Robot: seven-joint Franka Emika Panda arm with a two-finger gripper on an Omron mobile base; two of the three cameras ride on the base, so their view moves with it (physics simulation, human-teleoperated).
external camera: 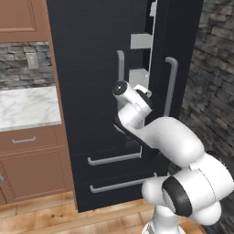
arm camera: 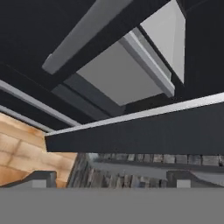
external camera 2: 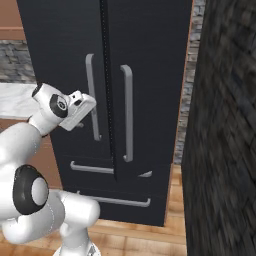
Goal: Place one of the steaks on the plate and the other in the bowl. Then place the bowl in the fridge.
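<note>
At the fridge front, my two-finger gripper (arm camera: 111,178) stands released, jaws wide, holding nothing.
From the hand camera I see its dark fingertips (arm camera: 41,178) spread apart before the tall black double-door fridge (external camera: 91,91), whose right door stands slightly ajar, showing grey inner shelves (arm camera: 127,72) through the gap. My white arm's hand sits just beside the long grey vertical handles (external camera 2: 91,95). Brown wooden cabinets (external camera: 32,160) and a white marble counter (external camera: 27,107) lie left of it.

Marble counter (external camera: 27,107) sits on brown wooden cabinets (external camera: 32,164), stone backsplash (external camera: 23,64) right above it, wood floor (external camera: 50,215) below.
</note>
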